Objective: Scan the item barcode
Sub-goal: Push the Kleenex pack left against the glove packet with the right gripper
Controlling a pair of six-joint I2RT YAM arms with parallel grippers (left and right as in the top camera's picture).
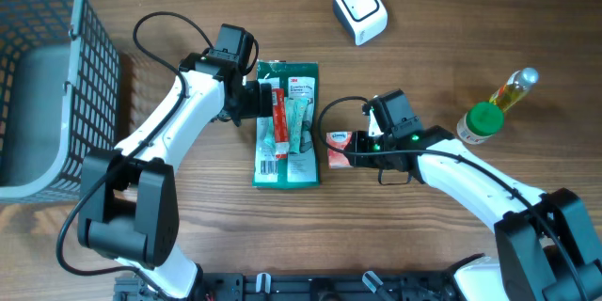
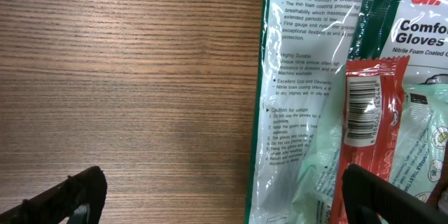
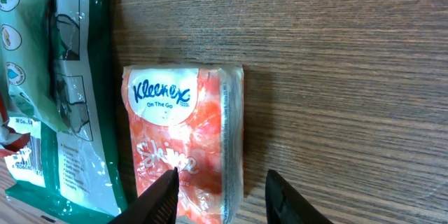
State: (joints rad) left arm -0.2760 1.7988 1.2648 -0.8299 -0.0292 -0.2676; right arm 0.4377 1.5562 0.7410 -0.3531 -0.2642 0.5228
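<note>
At 12 o'clock from the partly open right gripper [image 3: 220, 185], the tissue pack [image 3: 185, 133] lies lengthwise, near end under its jaws.

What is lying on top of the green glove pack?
A narrow red packet lies lengthwise on the green glove pack, its barcode facing up. It covers part of the pack's print; anything beneath the pack is hidden.

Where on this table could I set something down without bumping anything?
Bare wood lies between the basket and the white scanner, and along the front edge below the glove packet. The middle is crowded: packet, tissue pack, left arm, right arm.
</note>
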